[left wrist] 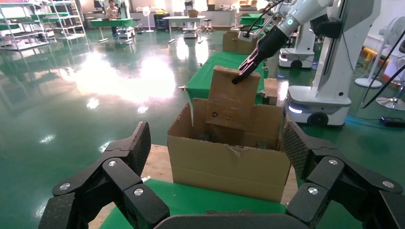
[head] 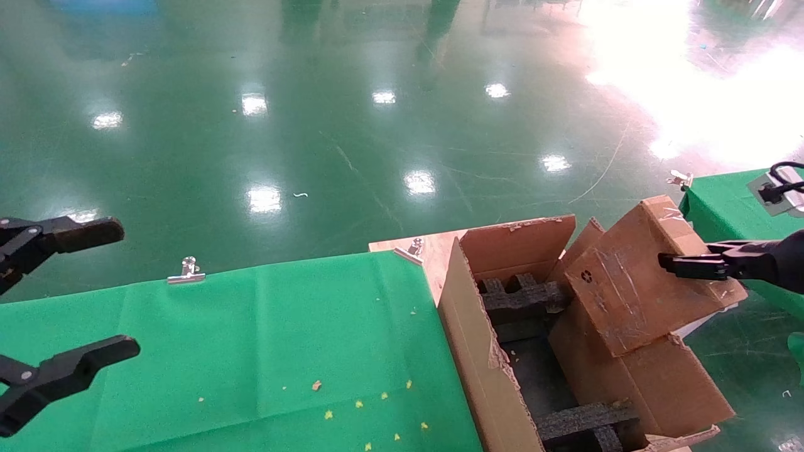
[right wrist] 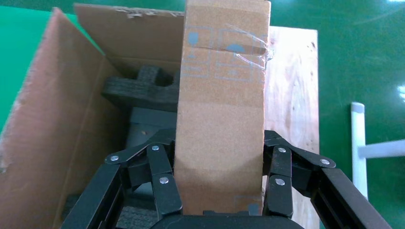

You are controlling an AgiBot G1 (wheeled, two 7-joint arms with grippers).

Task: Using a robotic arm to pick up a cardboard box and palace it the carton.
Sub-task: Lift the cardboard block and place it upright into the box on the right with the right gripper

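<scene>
A counter draped in green cloth, with a bare plywood end, carries the large brown corrugated carton at that end. Small yellow and tan scraps lie scattered on the cloth, and silver metal clips pinch its far edge.

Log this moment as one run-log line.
right gripper: shut on cardboard box | box: tilted, over open carton, not released | left gripper: open, idle over green table

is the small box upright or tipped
Tipped: the box leans at an angle over the carton, gripped by the right end effector.
</scene>
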